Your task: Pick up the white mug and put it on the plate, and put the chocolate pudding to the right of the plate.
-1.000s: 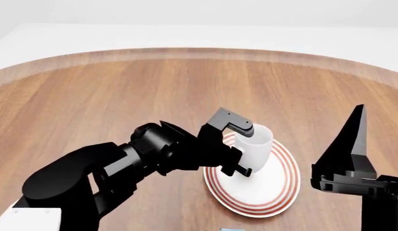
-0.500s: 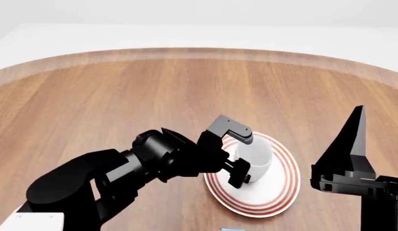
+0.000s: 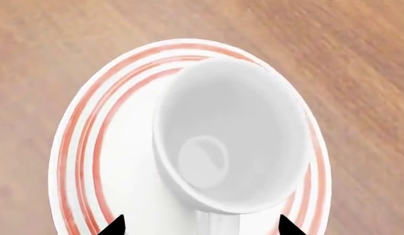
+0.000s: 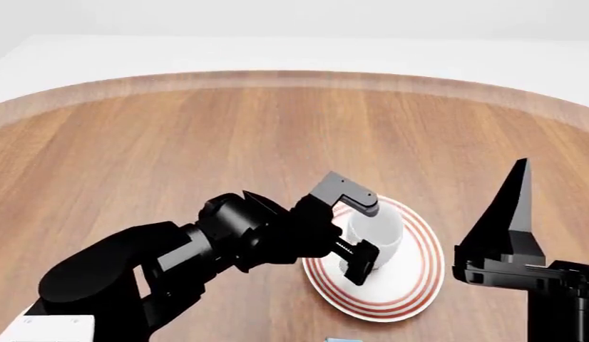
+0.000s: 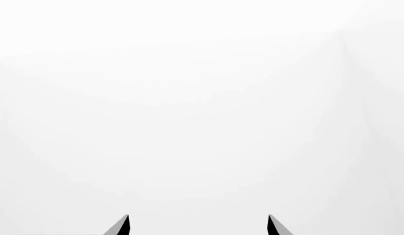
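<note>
The white mug [image 4: 378, 226] stands upright on the plate [image 4: 408, 285], towards its far side. In the left wrist view the mug [image 3: 231, 132] shows from above on the red-ringed plate [image 3: 91, 147], with its handle pointing at the camera. My left gripper [image 4: 361, 236] is open, with its fingers either side of the handle and not touching it [image 3: 198, 227]. My right gripper [image 4: 511, 214] is open and empty, pointing upward to the right of the plate [image 5: 196, 225]. The chocolate pudding shows only as a light blue sliver [image 4: 342, 340] at the bottom edge.
The round wooden table [image 4: 180, 135] runs out to a curved far edge, with white floor beyond it. My black left arm [image 4: 152, 256] lies to the left of the plate. The right wrist view shows only blank white.
The mug has come down from a raised, tilted hold onto the plate. My left gripper lowered with it and its fingers now stand apart from the mug. My right gripper has shifted slightly.
</note>
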Robot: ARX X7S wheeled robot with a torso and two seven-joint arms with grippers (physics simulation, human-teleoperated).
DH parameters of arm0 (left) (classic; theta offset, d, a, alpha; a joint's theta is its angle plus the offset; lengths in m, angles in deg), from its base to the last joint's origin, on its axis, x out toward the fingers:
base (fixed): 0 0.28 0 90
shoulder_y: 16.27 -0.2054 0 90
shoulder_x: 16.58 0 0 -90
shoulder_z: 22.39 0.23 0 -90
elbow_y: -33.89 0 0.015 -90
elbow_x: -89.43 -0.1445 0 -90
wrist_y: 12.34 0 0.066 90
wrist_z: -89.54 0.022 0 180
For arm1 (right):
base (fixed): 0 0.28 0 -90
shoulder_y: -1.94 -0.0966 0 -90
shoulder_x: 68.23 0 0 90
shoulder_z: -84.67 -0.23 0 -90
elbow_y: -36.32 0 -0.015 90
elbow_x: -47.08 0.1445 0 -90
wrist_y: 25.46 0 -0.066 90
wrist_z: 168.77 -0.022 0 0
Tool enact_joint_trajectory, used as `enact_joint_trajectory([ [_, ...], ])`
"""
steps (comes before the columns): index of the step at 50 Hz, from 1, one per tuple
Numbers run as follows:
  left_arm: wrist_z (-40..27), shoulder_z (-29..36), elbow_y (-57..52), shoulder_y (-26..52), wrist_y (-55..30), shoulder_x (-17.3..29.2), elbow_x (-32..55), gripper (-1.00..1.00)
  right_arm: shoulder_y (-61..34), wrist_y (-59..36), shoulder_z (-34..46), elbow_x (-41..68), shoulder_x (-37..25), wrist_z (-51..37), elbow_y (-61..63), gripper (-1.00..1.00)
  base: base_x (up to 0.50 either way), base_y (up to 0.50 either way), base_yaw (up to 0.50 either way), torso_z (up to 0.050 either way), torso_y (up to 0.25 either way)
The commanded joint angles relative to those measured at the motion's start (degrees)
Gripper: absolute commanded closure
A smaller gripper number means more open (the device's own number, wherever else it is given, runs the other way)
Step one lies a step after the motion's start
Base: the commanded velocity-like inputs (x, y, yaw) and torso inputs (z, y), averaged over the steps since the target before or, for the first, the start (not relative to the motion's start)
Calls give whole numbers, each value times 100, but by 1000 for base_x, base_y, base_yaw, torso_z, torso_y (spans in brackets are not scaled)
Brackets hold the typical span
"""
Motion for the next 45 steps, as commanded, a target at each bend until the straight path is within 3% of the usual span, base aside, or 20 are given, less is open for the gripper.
enact_joint_trajectory([
  [1,-464,-113,-650,175,-153,262,90,-100,-9,-67,76,-93,-22,-22,78,-100,0,0,0,0,0],
  [6,-1011,-176,-1532,218,-298,656,241,-100,-8,-87,116,-150,-30,-24,90,-100,0,0,0,0,0],
  [29,-2418,-503,-4098,334,-450,1623,705,-100,-19,-111,208,-245,-50,-45,80,-100,0,0,0,0,0],
  [45,-3119,-566,-5182,432,-448,2162,618,-100,-9,-86,268,-269,-52,-45,48,-100,0,0,0,0,0],
])
